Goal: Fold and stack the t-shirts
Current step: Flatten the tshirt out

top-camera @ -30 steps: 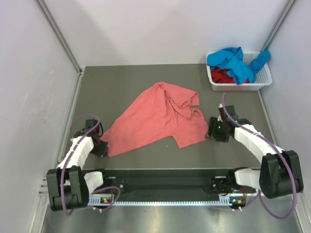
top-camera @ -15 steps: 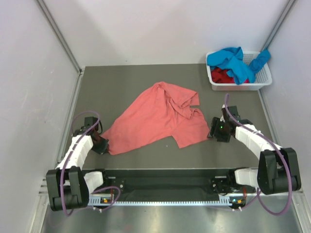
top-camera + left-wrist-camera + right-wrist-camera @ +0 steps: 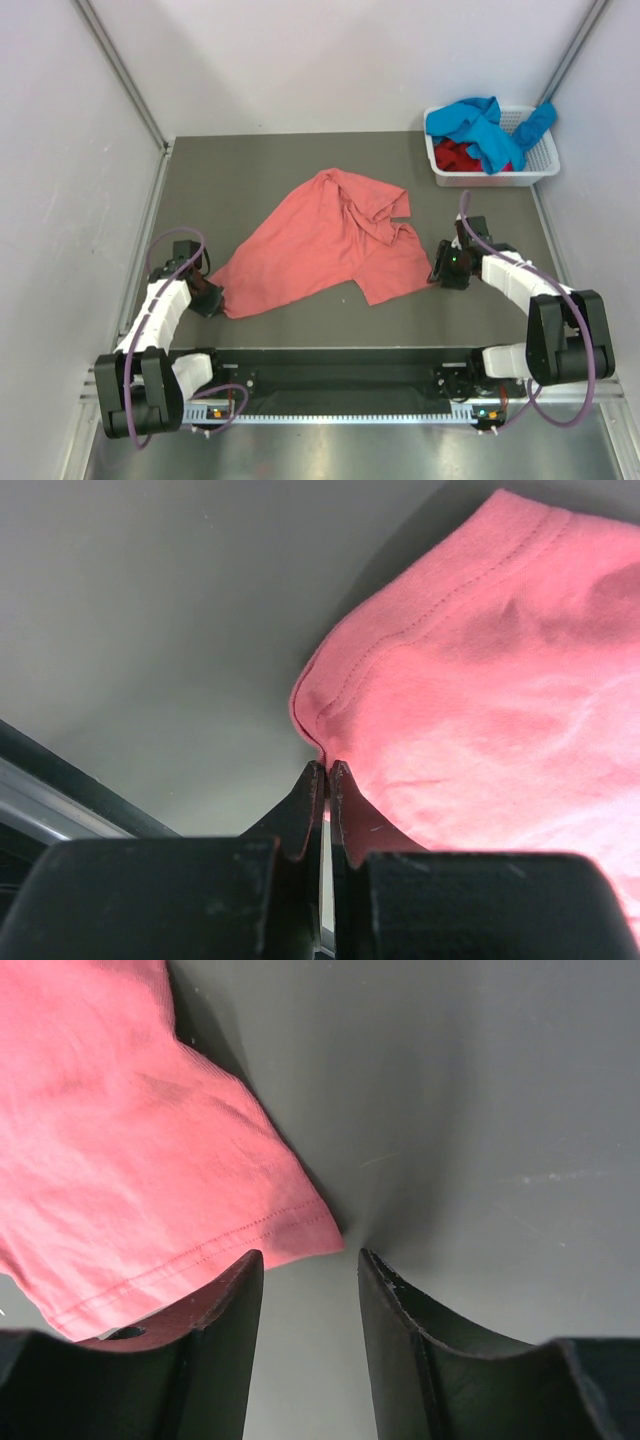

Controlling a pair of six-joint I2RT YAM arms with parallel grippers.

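Risk, left side: the left gripper (image 3: 325, 770) has its fingers closed together on only the very tip of a hem corner of the salmon-pink t-shirt (image 3: 320, 240). The bite is judged shallow. A fast or long pull could drag the corner free and leave the shirt crumpled.

Risk, centre: the shirt lies bunched and creased on the table (image 3: 250, 170), with folds gathered toward its far right part. If the two corners are lifted unevenly, these creases are likely to be carried into the fold.

Risk, right side: the right gripper (image 3: 310, 1260) has its fingers spread apart and holds nothing. The right hem corner lies on the table just ahead of the gap, nearer the right finger. Closing from here could catch only the edge, or miss the cloth and pinch the table surface.

Pose: the left arm reaches forward along the left side of the table, its gripper low at the near left corner of the shirt. The right arm bends inward from the right, its gripper low and just beside the near right corner.

The blue t-shirt (image 3: 480, 125) and dark red t-shirt (image 3: 458, 155) lie in the basket (image 3: 540, 165) at far right
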